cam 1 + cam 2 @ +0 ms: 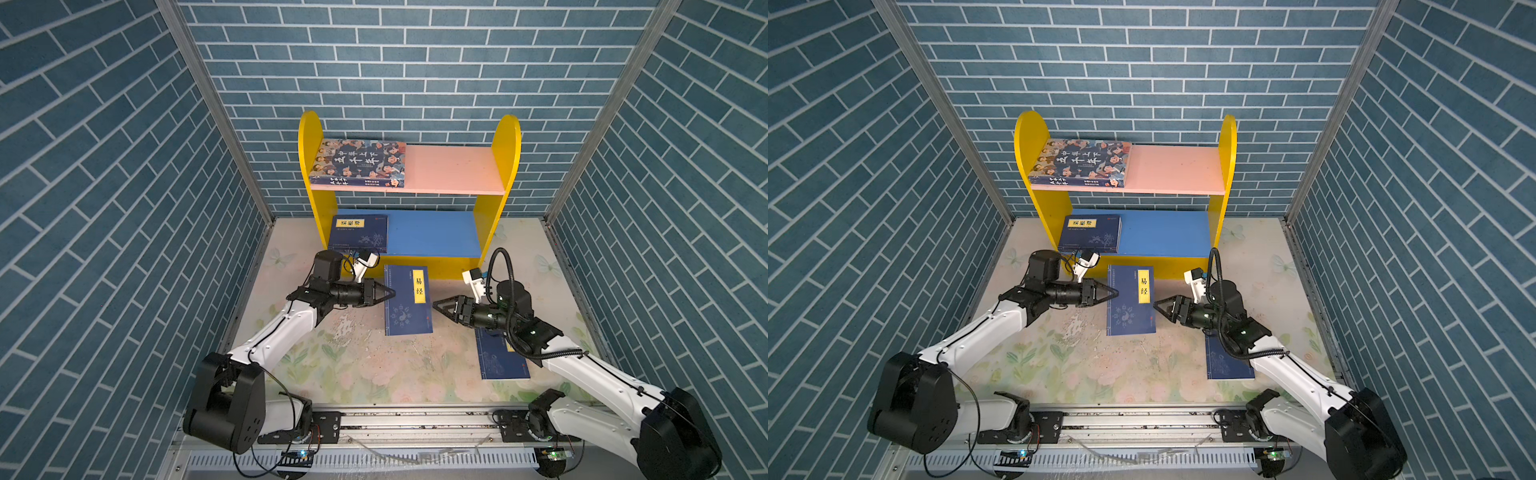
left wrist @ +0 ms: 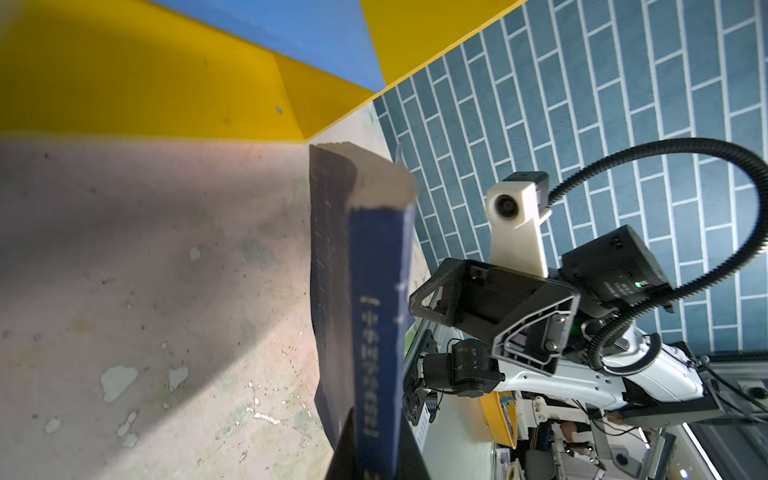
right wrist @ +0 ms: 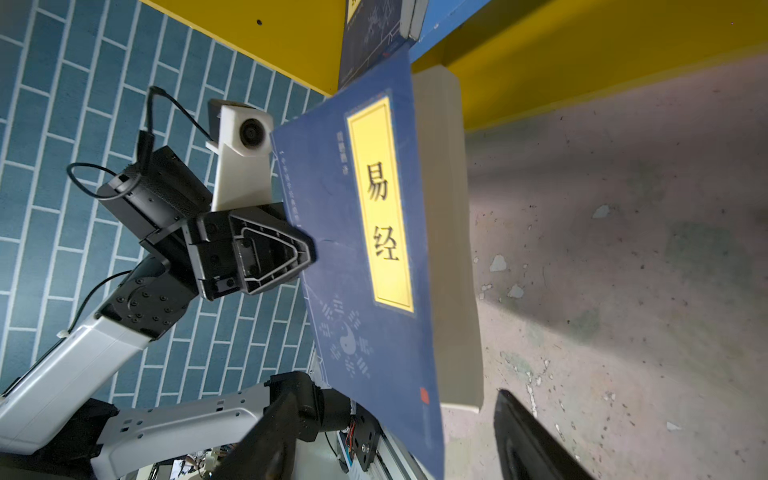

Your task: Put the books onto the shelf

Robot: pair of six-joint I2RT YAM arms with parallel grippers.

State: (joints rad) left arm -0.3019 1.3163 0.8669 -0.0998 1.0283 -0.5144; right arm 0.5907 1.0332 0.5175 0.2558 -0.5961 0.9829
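A navy book (image 1: 405, 299) with a yellow title label hangs flat a little above the table, in front of the shelf (image 1: 505, 145). My left gripper (image 1: 390, 294) is shut on its spine edge (image 2: 374, 311). My right gripper (image 1: 436, 305) stands open at the book's opposite edge (image 3: 374, 228), its fingers (image 3: 523, 424) apart and off the cover. The cartoon-faces book (image 1: 359, 162) lies on the pink upper board (image 1: 453, 168). Another navy book (image 1: 359, 235) lies at the left end of the blue lower board (image 1: 432, 232). A third navy book (image 1: 498, 361) lies on the table, partly under my right arm.
Blue brick-pattern walls (image 1: 124, 208) close the cell on three sides. A metal rail (image 1: 415, 419) runs along the front edge and carries both arm bases. The floral tabletop (image 1: 374, 365) shows worn patches.
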